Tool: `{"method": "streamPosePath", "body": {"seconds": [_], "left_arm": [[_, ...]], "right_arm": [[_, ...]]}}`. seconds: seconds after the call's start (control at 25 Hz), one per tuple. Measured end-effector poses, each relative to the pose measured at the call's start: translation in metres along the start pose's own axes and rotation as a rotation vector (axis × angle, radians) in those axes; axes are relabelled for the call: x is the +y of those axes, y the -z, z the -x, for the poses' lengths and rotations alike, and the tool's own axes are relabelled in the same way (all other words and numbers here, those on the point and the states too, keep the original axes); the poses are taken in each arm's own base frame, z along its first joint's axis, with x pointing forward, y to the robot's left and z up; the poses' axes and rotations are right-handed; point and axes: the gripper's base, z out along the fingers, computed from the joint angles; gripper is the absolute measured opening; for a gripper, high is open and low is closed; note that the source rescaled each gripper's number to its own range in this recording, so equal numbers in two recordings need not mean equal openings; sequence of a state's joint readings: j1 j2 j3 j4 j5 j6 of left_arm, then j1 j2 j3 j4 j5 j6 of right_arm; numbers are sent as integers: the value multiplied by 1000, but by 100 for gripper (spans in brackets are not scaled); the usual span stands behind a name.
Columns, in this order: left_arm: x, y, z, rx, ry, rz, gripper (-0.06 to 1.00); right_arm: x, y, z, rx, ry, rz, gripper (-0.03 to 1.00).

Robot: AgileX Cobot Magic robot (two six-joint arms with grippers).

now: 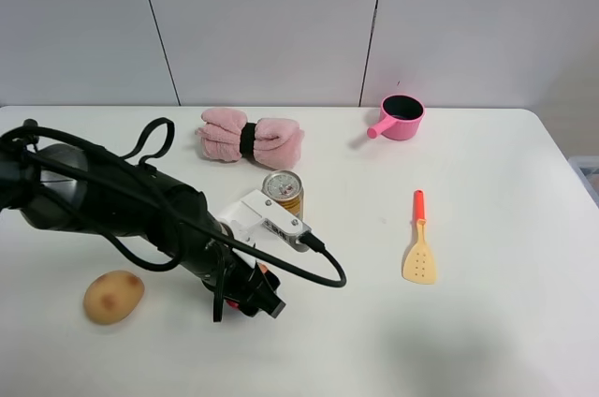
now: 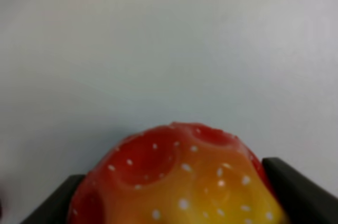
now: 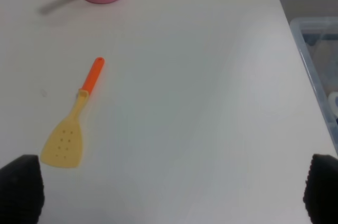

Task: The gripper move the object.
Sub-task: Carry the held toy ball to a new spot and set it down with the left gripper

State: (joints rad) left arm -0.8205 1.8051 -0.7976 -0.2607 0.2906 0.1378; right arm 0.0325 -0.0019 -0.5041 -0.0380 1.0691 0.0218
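Observation:
My left gripper is low over the white table at the front left, just in front of the can. It is shut on the toy fruit, which is red and yellow with a bumpy skin and white dots. In the left wrist view the black fingers press against both sides of the fruit. In the exterior view the arm hides the fruit except for slivers of red. My right gripper is open and empty, well above the table, and is out of the exterior view.
A tan potato lies left of the left gripper. A rolled pink towel and a pink saucepan are at the back. A yellow spatula with an orange handle lies to the right. A clear bin stands beyond the table's right edge.

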Motion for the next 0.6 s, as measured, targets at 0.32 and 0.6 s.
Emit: {"method": "streamPosePath", "body": {"seconds": [0.32,0.6], "left_arm": [[-2,21,7,-72,-5,-9,1],[-6,58,16,-193,-15,-22,0]], "right_arm": [[0,0,0,0,0,0,100],[0,0,0,0,0,0,100]]}}
